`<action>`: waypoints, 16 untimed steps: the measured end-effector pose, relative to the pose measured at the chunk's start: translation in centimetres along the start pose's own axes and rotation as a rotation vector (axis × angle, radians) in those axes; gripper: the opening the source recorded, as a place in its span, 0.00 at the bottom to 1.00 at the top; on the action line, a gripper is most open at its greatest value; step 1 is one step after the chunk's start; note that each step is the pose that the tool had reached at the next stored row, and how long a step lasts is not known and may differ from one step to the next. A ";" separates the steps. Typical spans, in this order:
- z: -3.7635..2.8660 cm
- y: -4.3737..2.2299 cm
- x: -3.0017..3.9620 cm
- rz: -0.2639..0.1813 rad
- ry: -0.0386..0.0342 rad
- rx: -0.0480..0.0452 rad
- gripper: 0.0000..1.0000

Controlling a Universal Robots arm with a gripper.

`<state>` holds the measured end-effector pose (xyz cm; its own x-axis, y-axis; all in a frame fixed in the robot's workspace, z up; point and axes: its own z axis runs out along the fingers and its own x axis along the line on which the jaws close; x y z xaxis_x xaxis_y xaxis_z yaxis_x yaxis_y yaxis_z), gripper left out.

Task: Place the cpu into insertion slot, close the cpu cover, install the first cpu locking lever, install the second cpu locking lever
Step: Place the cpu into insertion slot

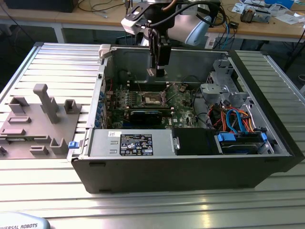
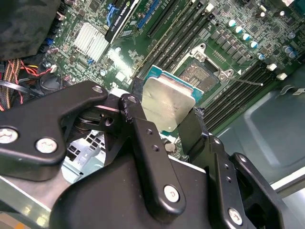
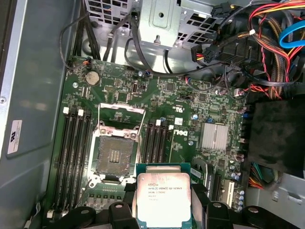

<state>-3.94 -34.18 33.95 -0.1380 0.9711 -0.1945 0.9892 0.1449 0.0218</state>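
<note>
One hand (image 1: 157, 71) grips one cpu (image 3: 163, 192) near one uncovered insertion slot (image 3: 116, 155).

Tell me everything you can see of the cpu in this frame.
The cpu is a thin square chip: a silvery metal lid with dark print, set on a green-edged base. The gripper holds it by two opposite edges between black fingers, metal face toward both wrist cameras. It hangs above the green board, clear of the insertion slot, which lies open and empty. Nothing but the fingers touches it.
</note>
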 end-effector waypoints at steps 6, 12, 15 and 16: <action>0.00 0.01 0.00 0.000 -0.0033 0.0005 0.54; 0.00 0.02 0.00 0.000 -0.0075 0.0011 0.54; 0.00 0.03 -0.01 -0.001 -0.0092 0.0013 0.54; 0.00 0.03 -0.01 -0.001 -0.0099 0.0014 0.54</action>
<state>-3.91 -34.18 33.95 -0.1380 0.9691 -0.2042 0.9892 0.1452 0.0203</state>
